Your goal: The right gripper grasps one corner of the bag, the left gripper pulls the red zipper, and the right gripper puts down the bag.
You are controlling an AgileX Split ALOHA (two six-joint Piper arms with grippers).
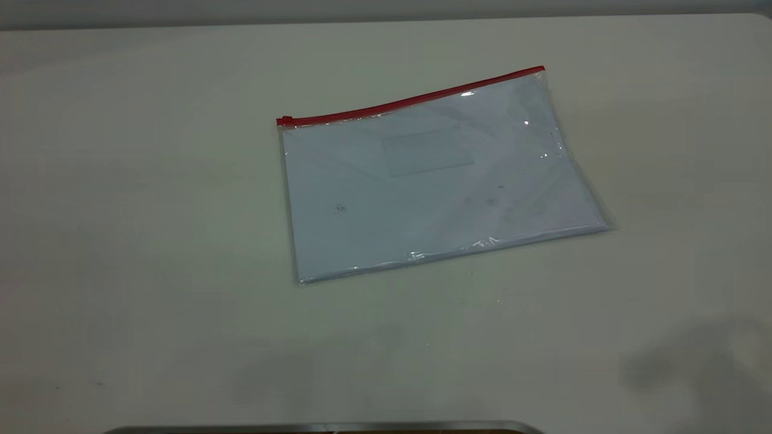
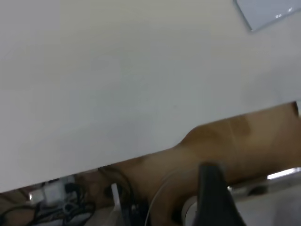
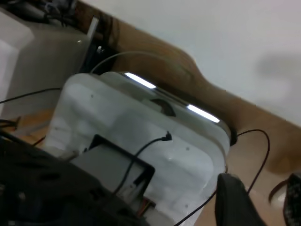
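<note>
Your exterior view shows the bag (image 1: pixel 434 181) flat on the surface (image 1: pixel 151 241), red zipper (image 1: pixel 416 99) at 12 o'clock; the left wrist view catches one corner. Whether either claw is open or closing isn't readable.

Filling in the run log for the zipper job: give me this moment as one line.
bag: flat on table, untouched | red zipper: slider at bag's left end | left gripper, right gripper: off the table edge

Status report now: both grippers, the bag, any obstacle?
Both grippers off the table, away from the bag, fingers not readable. Bag flat on table, untouched; red zipper along far edge, slider at left end. Nothing near it.
</note>
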